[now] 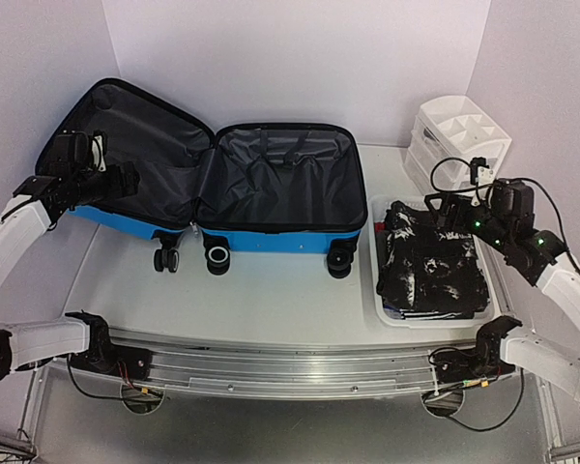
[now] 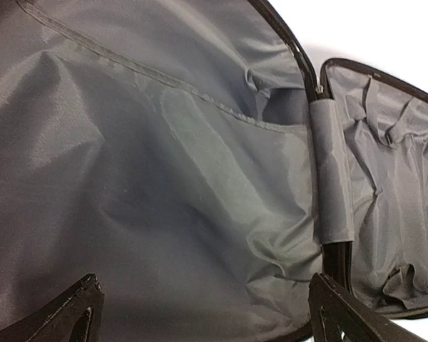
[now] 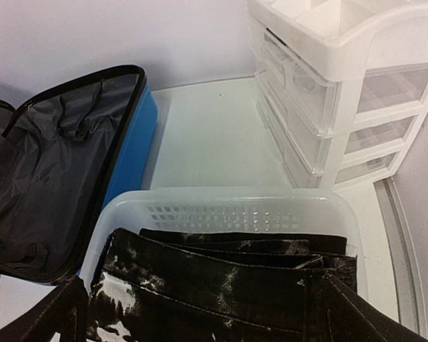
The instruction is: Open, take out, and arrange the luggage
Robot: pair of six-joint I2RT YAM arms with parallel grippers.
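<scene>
Luggage (image 1: 271,184) lying open left of centre on table (image 1: 271,300), grey lining bare. Left gripper (image 1: 128,180) spread wide at its lid; right gripper (image 1: 441,213) likewise parted over dark clothes (image 3: 221,285) in basket (image 3: 235,206).

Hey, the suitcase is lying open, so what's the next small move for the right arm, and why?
Probably lift the right gripper straight up off the basket. Its jaws stand open over folded dark clothes lying there, and both luggage halves show only lining, so unloading looks done.
</scene>
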